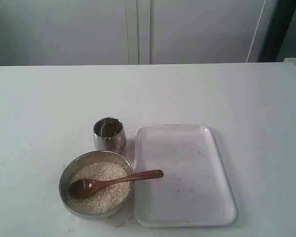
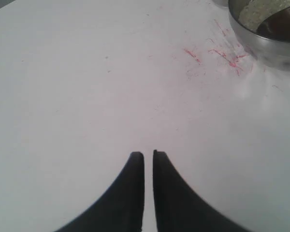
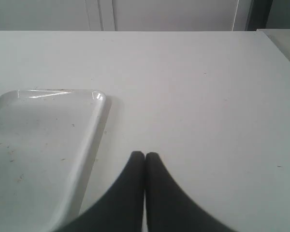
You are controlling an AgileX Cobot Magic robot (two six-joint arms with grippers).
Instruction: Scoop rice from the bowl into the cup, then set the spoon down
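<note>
The steel bowl (image 1: 63,181) stands near the table's front edge, filled with white rice (image 1: 102,200). The brown wooden spoon (image 1: 119,180) lies across it, scoop in the rice and handle over the rim toward the tray. The small steel cup (image 1: 109,134) stands just behind the bowl. Neither gripper shows in the exterior view. In the left wrist view my left gripper (image 2: 148,154) hangs over bare table, fingers nearly together with nothing between them, and the bowl (image 2: 267,44) with rice (image 2: 255,9) is some way off. My right gripper (image 3: 145,155) is shut, empty, beside the tray.
A white plastic tray (image 1: 187,202) lies to the right of the bowl, and its corner (image 3: 38,140) shows in the right wrist view. Red scratch marks (image 2: 217,55) are on the table near the bowl. A wall with cabinet panels stands behind the table.
</note>
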